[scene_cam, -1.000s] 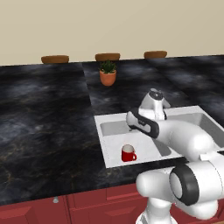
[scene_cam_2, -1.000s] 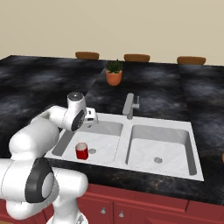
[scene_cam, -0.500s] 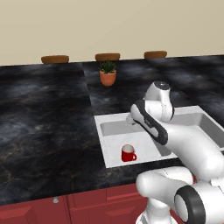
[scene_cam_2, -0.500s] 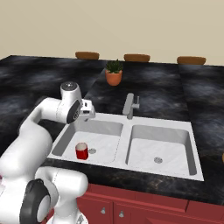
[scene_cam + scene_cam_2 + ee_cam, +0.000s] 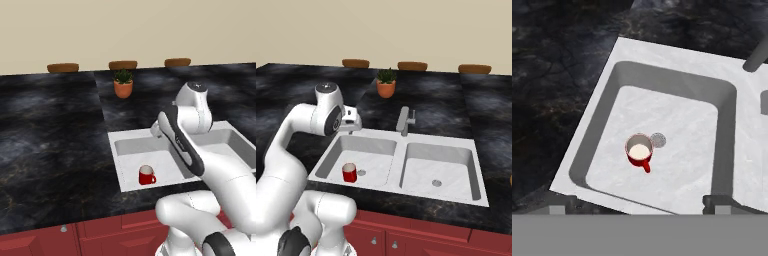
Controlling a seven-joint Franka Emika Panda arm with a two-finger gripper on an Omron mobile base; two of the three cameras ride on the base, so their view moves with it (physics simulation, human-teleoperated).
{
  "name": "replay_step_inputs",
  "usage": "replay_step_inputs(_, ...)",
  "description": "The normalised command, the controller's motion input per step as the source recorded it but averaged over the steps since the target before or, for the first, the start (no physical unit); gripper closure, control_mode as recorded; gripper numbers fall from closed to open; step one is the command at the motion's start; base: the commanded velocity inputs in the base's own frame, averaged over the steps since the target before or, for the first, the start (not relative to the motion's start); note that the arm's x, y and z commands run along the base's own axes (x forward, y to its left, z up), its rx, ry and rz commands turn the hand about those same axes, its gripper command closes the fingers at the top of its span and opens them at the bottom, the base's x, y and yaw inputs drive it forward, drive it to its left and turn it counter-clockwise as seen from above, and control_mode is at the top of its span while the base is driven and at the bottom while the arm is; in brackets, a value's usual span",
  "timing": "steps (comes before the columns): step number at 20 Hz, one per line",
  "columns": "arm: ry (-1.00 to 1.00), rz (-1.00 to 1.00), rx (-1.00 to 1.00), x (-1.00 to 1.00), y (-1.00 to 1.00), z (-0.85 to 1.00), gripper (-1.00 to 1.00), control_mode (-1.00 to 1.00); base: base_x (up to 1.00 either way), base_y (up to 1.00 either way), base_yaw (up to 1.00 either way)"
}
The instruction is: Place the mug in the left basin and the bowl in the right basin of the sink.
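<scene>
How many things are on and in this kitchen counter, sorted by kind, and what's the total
Red mug: 1
White sink basins: 2, left, right
Grey faucet: 1
Potted plant: 1
Brown round discs: 3
Total: 8

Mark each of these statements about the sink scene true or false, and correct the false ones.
1. The small red mug stands upright in the left white basin. True.
2. The mug lies on its side on the black counter. False: it is upright inside the basin, beside the round grey drain.
3. The right white basin holds a tan bowl. False: nothing lies in it but its drain.
4. The gripper has its jaws open and holds nothing. True.
5. The green plant in an orange pot stands on the counter behind the sink. True.
6. The grey metal faucet rises at the sink's front edge. False: it stands at the back, between the basins.
</scene>
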Motion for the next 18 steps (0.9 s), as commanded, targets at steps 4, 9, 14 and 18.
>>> replay_step_inputs(4, 0.0, -0.01, 0.0, -0.59, -0.12, 0.35, -1.0, -1.0, 0.0, 0.0, 0.0)
replay_step_inputs(9, 0.0, 0.0, 0.0, -0.66, -0.17, 0.23, -1.0, -1.0, 0.0, 0.0, 0.0)
replay_step_inputs(14, 0.0, 0.0, 0.0, -0.6, -0.16, 0.31, -1.0, -1.0, 0.0, 0.0, 0.0)
replay_step_inputs(18, 0.0, -0.01, 0.0, -0.51, -0.07, 0.23, -1.0, -1.0, 0.0, 0.0, 0.0)
